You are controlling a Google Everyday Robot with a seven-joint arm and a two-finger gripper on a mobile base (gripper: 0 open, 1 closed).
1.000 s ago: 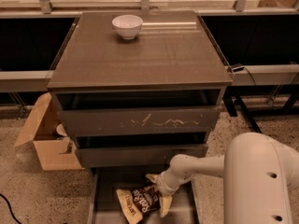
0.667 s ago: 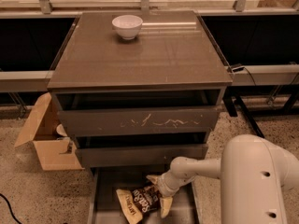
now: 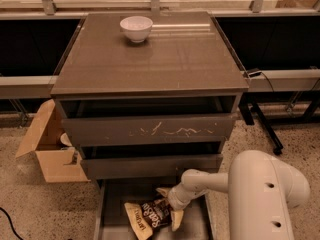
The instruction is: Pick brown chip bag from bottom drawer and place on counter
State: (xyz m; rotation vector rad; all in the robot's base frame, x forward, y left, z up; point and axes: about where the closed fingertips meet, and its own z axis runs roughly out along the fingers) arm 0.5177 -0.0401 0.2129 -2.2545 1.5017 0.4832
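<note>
Gripper (image 3: 171, 207) is down in the bottom drawer (image 3: 103, 210), right at the dark end of the brown chip bag (image 3: 149, 215), w/ the arm (image 3: 210, 180) reaching in from the right. Can't tell whether it's open or already clamped, since its tip merges w/ the bag. Bag lies on the drawer floor, approx mid-drawer, lettering up. Step in hand looks like the grasp, so prob early in the task. To do it well: get a firm pinch on the crinkled film near the end, not just a skim of the top layer, bc a slack bag slips. Then lift only a little and draw it out toward the front, as the middle drawer (image 3: 150, 166) overhangs the back of the open one & the bag could snag under it. Once clear, rise & set it on the counter (image 3: 150, 64), away from the white bowl (image 3: 136, 28) at the back. Bag's long axis runs diagonally, lower left to upper right in the camera view: tan end points to the drawer's front-left, dark end to the gripper.
</note>
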